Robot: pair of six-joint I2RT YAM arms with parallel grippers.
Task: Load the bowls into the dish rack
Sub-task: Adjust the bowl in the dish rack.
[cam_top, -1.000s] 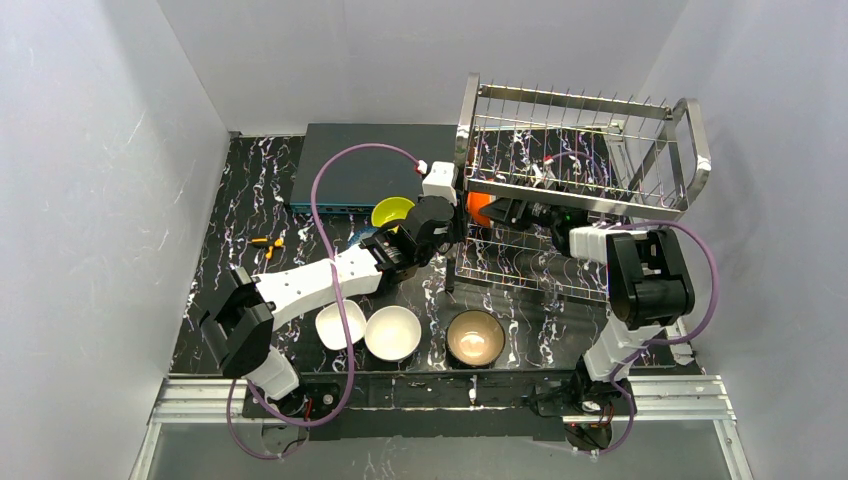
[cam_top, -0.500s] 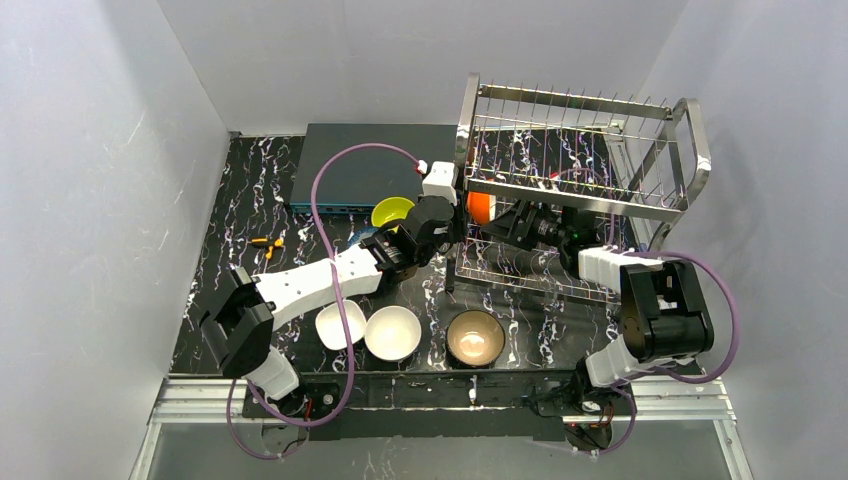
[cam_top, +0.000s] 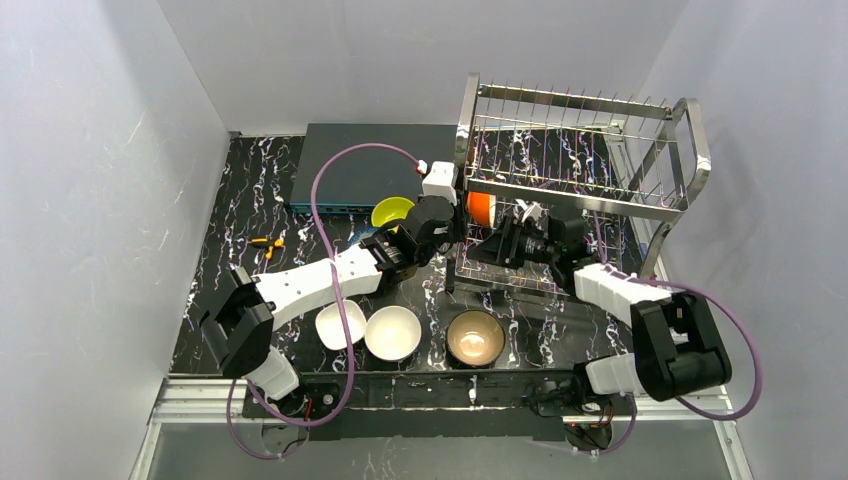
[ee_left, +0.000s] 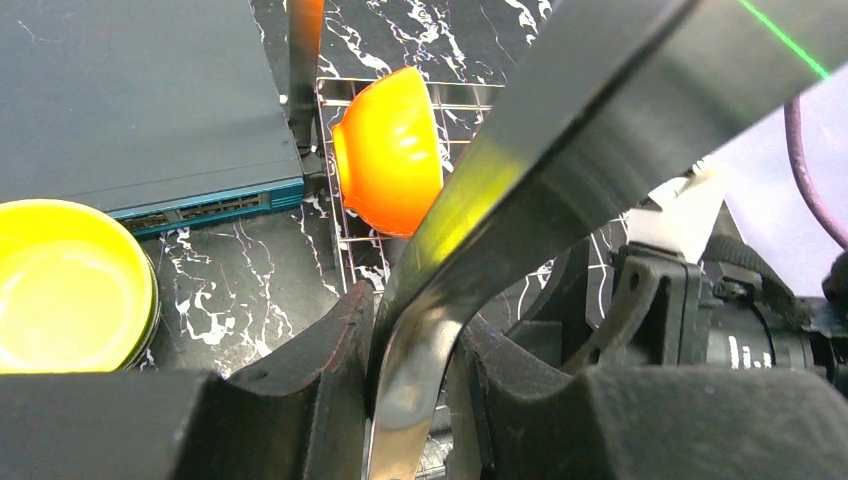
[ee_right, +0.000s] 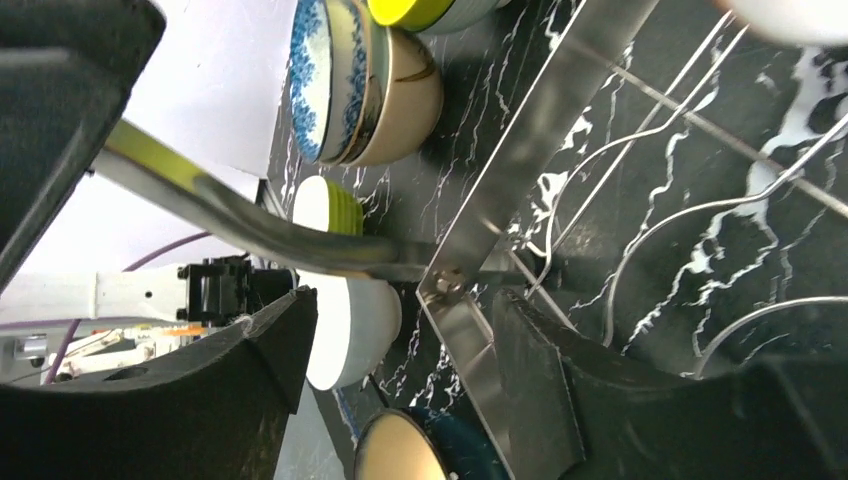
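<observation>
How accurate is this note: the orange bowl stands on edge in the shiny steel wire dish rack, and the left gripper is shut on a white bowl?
One error: the left gripper is shut on the steel frame bar of the dish rack, not a white bowl; the left wrist view shows it. The orange bowl stands on edge in the rack.

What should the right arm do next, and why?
Probably draw the right gripper back out of the lower tier of the dish rack: its jaws are open and empty, the orange bowl already stands on edge there, and the left gripper clamps the frame.
</observation>
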